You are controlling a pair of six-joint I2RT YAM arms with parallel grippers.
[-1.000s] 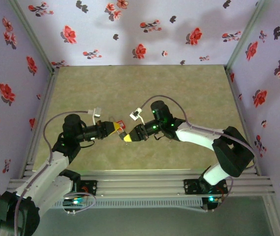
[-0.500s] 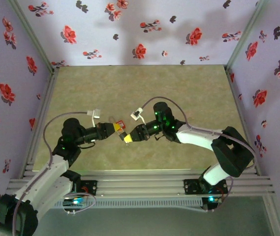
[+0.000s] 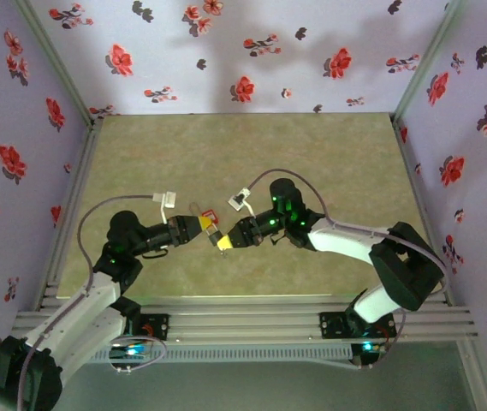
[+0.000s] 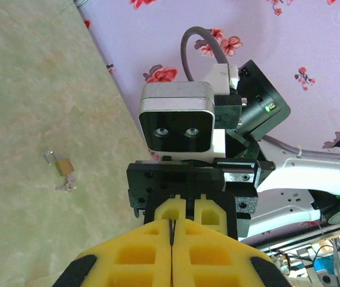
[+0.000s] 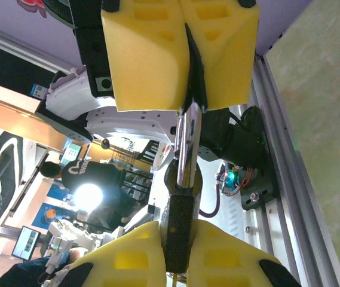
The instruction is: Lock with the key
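Mid-frame in the overhead view, the left gripper (image 3: 202, 228) and the right gripper (image 3: 223, 242) meet tip to tip above the table (image 3: 252, 145). The right gripper is clenched on the dark body of a padlock (image 5: 178, 230), whose silver shackle runs up to the left pads. The left gripper is clamped tight, with the shackle at its tip. Bare tabletop lies toward the upper and right parts of the frame, bounded by flowered walls (image 3: 226, 51) and the rail (image 3: 252, 321) at the bottom. A small brass padlock (image 4: 66, 166) lies well apart.
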